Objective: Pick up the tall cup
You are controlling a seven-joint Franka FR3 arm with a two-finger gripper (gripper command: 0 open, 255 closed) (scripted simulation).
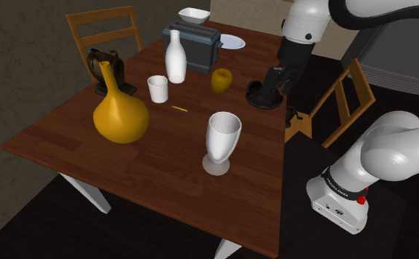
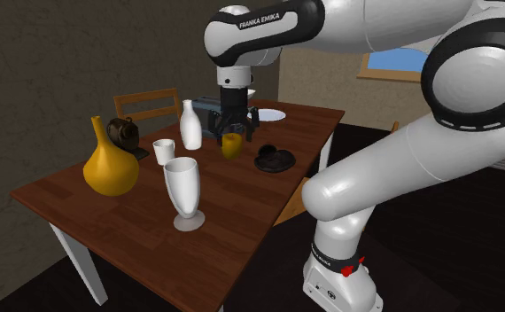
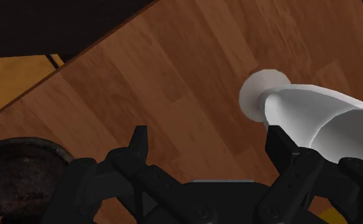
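Dark, grainy wooden table (image 1: pixel 156 171) in a dim room: the tall cup (image 1: pixel 221 142), a smooth white goblet on a round foot, stands upright, mouth up, near the table's lower edge in your shoulder view. Your wrist view adds the gripper (image 3: pixel 209 137), black fingers apart and empty, beside a round black dish (image 3: pixel 21 167).

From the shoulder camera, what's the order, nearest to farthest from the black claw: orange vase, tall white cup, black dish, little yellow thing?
1. black dish, right by the gripper.
2. little yellow thing, by the toaster.
3. tall white cup, nearer the camera.
4. orange vase, far shoulder-view left.
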